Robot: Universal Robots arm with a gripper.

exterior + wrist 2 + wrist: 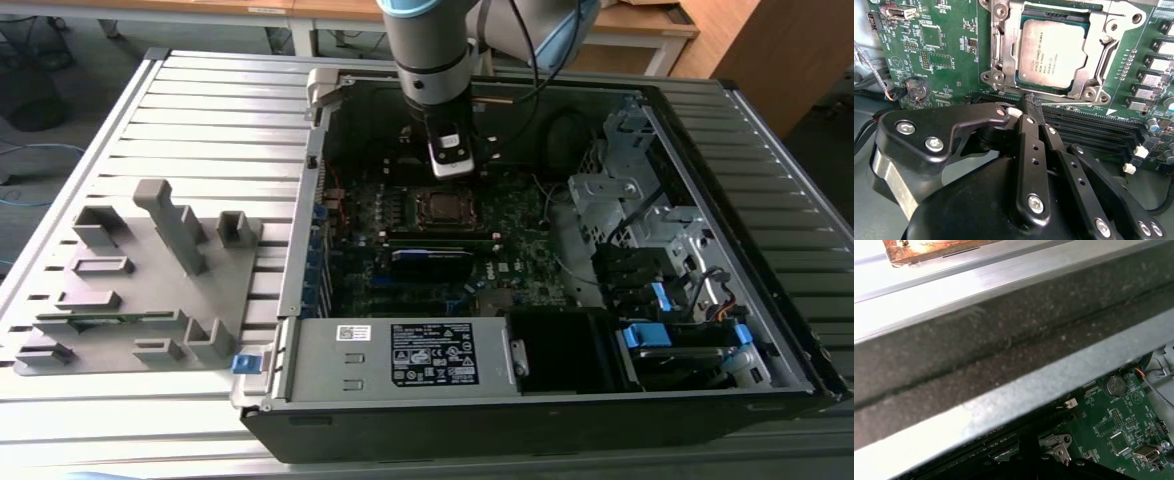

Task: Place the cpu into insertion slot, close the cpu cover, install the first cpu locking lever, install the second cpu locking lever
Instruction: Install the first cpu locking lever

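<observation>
The cpu, a flat square chip with a dull metallic top, lies in the insertion slot on the green motherboard. The silver cpu cover lies flat around it, with the chip showing through its window. My gripper is shut, its black fingertips together just off the socket's near edge, by a thin dark part there. Whether they touch it I cannot tell. In the exterior view the gripper hangs inside the open computer case, just behind the socket.
Black memory slots run beside the socket. The case's metal wall stands close to the wrist. A power supply and drive cage crowd the case. A grey fixture sits on the exterior view's left.
</observation>
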